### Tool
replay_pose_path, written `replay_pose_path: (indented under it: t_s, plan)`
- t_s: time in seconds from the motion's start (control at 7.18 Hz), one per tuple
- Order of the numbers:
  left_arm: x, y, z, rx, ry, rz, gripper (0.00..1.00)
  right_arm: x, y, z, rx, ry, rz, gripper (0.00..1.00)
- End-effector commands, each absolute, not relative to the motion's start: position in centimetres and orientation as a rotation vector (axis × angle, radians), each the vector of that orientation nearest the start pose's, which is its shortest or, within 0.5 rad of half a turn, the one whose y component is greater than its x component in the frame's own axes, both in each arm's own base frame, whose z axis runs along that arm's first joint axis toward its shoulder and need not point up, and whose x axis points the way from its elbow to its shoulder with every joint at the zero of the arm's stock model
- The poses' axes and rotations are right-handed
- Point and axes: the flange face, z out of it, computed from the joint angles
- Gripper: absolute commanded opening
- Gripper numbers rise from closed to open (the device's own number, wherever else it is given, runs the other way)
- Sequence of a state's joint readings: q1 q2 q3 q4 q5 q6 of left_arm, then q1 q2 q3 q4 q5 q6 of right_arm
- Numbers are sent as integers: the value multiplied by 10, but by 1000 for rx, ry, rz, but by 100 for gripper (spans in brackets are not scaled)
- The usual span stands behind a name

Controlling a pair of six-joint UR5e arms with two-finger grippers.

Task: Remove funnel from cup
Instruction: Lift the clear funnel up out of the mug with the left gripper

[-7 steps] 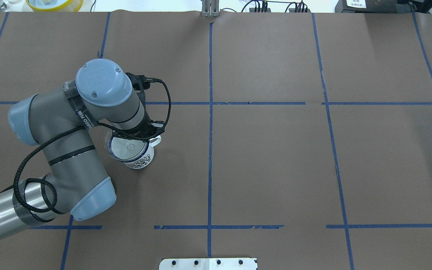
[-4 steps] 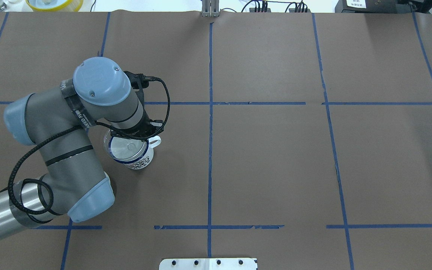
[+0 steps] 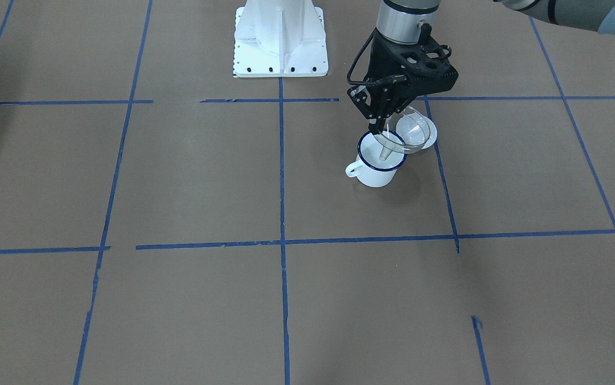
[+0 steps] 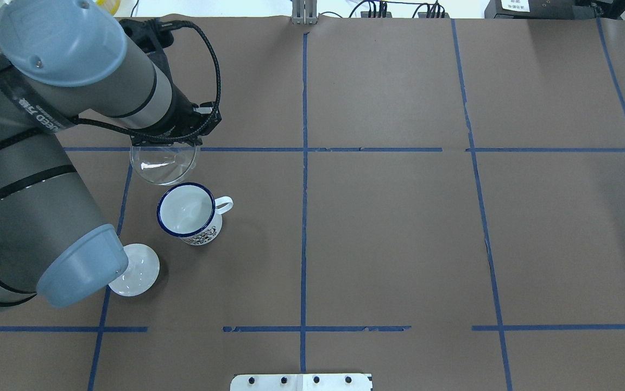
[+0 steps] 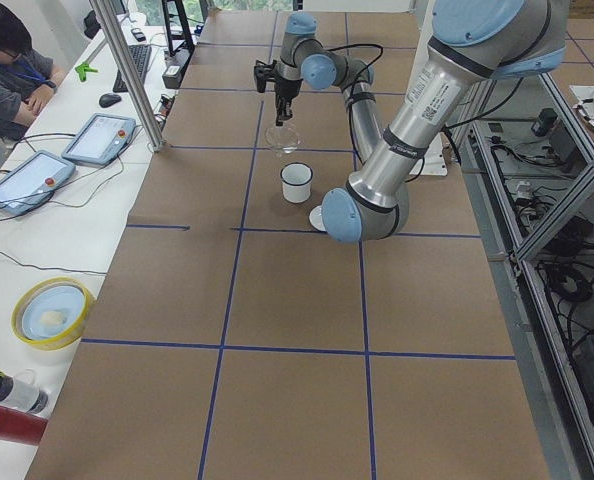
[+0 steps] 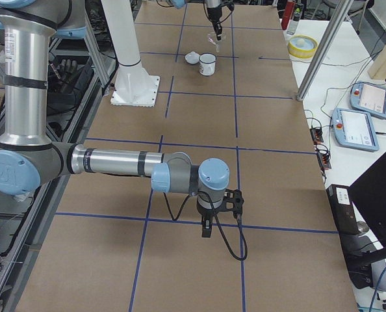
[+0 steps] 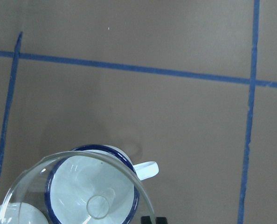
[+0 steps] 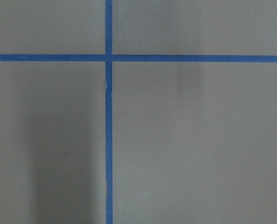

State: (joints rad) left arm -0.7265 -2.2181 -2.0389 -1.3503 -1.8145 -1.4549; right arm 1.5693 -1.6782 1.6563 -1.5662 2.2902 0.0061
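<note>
The clear funnel hangs in the air, tilted, held by its rim in my left gripper, which is shut on it. In the front view the funnel's spout still overlaps the mouth of the cup. The cup is a white enamel mug with a dark blue rim, upright on the table, handle pointing right. In the left wrist view the funnel hangs in front of the cup. My right gripper shows only in the right side view, low over the table, and I cannot tell its state.
A flat white round lid lies on the table near the cup, on the robot's side, partly under my left arm's elbow. A white mounting plate sits at the robot's base. Blue tape lines cross the brown table cover.
My left arm has risen and swung toward the far side, lifting the funnel up out of the cup. The white lid, hidden under the arm before, now shows.
</note>
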Motion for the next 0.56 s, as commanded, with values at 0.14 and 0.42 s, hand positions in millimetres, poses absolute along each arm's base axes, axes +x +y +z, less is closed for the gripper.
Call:
replay_pose_path:
  t_s: [0.14, 0.42]
  plan:
    - [353, -542, 186, 299, 1120, -942, 0, 67, -445, 671, -20, -719, 11, 100]
    - [380, -603, 267, 363, 1120, -1124, 0, 67, -445, 670, -19, -719, 10, 100]
